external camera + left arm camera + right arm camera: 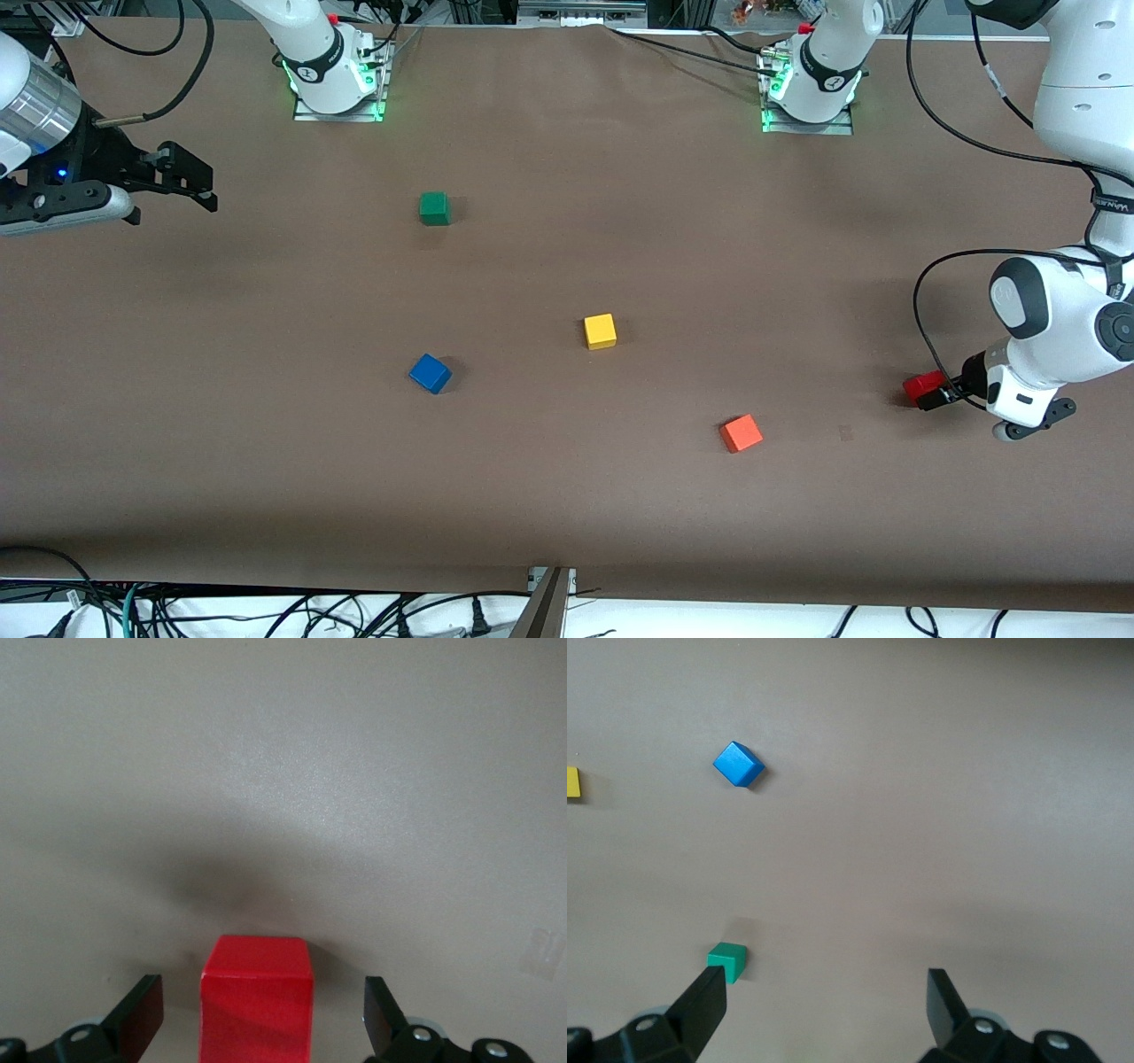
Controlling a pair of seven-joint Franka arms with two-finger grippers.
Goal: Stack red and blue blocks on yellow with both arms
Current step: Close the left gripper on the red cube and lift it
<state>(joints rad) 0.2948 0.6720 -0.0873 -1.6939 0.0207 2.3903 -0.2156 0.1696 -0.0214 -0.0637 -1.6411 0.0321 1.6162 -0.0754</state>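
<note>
The red block (921, 384) sits on the table at the left arm's end. My left gripper (934, 395) is low over it and open. In the left wrist view the red block (257, 988) stands between the fingers of the left gripper (263, 1005), with a gap on each side. The blue block (430, 373) and the yellow cube (600, 330) lie apart near the table's middle. My right gripper (190, 182) is open and empty, up in the air at the right arm's end. The right wrist view shows the right gripper (826, 988), the blue block (739, 765) and the yellow cube's edge (571, 781).
A green cube (434, 207) lies farther from the front camera than the blue block; it also shows in the right wrist view (727, 959). An orange cube (741, 433) lies nearer the front camera, between the yellow cube and the red block.
</note>
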